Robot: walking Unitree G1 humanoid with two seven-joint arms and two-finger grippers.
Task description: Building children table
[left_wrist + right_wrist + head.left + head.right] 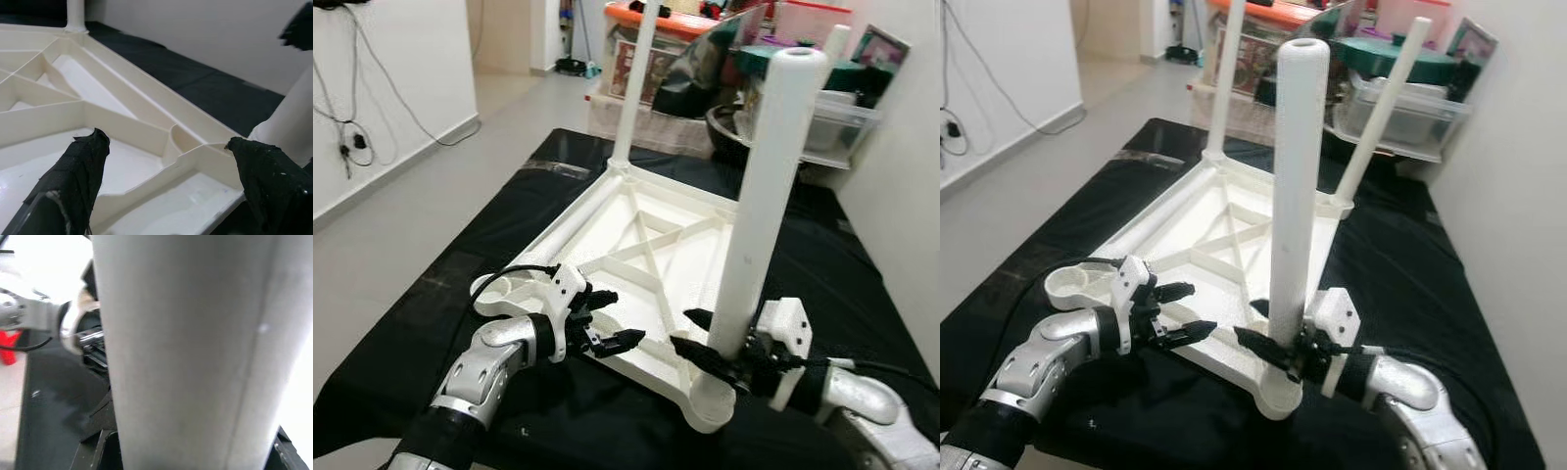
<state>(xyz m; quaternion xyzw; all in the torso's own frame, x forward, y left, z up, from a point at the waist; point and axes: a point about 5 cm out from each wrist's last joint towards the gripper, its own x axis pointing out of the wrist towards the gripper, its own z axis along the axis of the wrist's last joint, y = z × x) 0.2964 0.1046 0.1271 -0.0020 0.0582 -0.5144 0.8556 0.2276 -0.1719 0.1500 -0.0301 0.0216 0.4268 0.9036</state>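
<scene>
The right gripper (702,333) clasps the base of a white table leg (759,206), one black finger on each side of the tube, just above the corner socket it stands in. The left gripper (607,318) hangs with its fingers spread apart, holding nothing, over the near edge of the overturned white tabletop (646,264) (its ribbed underside faces up). In the left wrist view the two black fingertips (83,161) frame the tabletop's inner ribs without touching them. The tabletop lies on a table under a black cover (460,264). Two more white legs stand in its far corners, one upright (1222,83), the other leaning (1381,108). Beyond the table, clear storage bins (832,122) and other clutter are stacked against the wall; cables (352,147) trail down the white wall at left.
</scene>
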